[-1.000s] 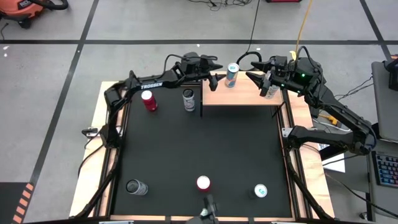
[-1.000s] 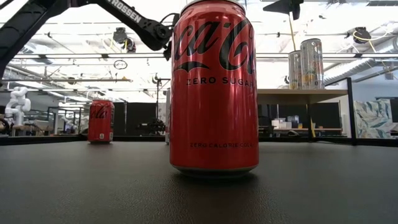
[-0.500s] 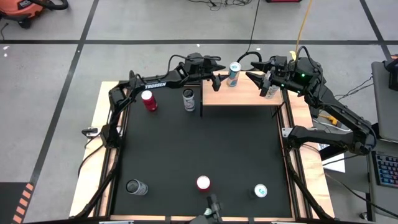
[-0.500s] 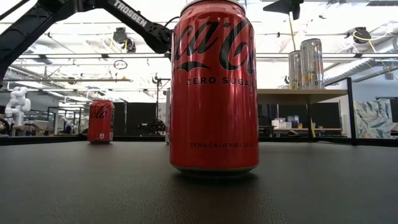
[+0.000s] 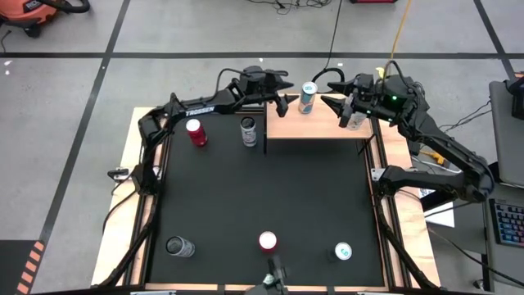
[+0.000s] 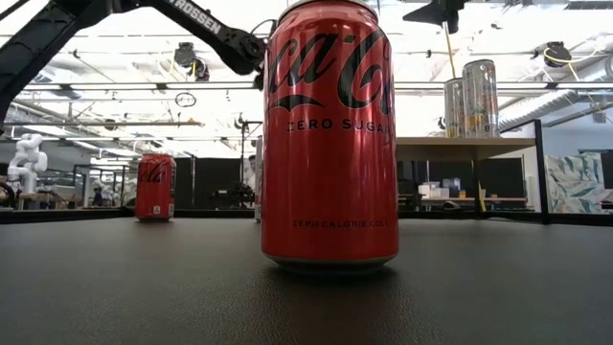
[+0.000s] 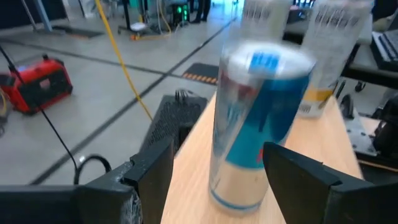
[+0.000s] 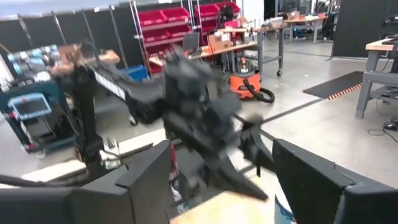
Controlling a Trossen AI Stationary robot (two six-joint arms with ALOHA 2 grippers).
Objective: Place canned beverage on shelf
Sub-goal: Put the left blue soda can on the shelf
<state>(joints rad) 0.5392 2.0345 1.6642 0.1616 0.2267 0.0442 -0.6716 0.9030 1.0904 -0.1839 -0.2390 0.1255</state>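
Observation:
A blue-and-silver beverage can [image 5: 307,97] stands upright, its base on the pale-wood shelf [image 5: 319,129] at the table's far right. My left gripper [image 5: 284,98] reaches level toward it from the left. In the left wrist view the can [image 7: 255,118] shows just ahead of the open left gripper [image 7: 217,152], whose fingers stand either side of its near face with no plain touch. My right gripper [image 5: 330,100] hovers open over the shelf on the can's other side. In its own wrist view the right gripper [image 8: 217,180] has nothing between its fingers.
A white can [image 5: 356,120] also stands on the shelf under the right arm. On the black table a red can [image 5: 196,132] and a silver can [image 5: 249,131] stand at the far side. Three more stand near the front edge, the middle one red [image 5: 268,241].

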